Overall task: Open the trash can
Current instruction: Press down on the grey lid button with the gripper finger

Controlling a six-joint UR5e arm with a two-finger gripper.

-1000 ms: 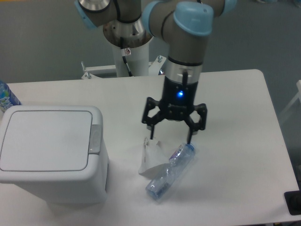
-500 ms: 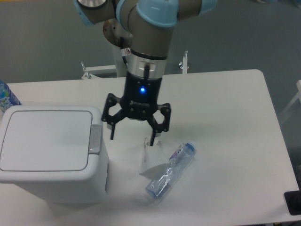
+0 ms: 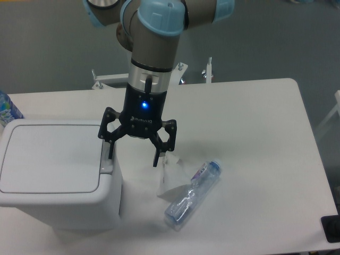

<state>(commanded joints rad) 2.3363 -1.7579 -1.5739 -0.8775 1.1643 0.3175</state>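
The trash can [image 3: 58, 178] is a large white boxy bin at the table's left front, with its flat lid [image 3: 50, 158] shut. Its small grey push-button latch [image 3: 108, 158] sits at the lid's right edge. My gripper [image 3: 134, 159] is open and empty, pointing down just right of the bin. Its left fingertip [image 3: 110, 155] hangs over the latch; whether it touches the latch I cannot tell. Its right fingertip [image 3: 156, 162] hangs over the table.
A crumpled white paper [image 3: 171, 175] and a lying clear plastic bottle [image 3: 192, 193] rest on the white table [image 3: 255, 133] right of the bin. Another bottle [image 3: 6, 109] shows at the far left edge. A black object [image 3: 331, 228] sits at the front right corner.
My gripper has moved left from above the paper and bottle to the bin's right edge, staying open. The bin's lid stays shut.
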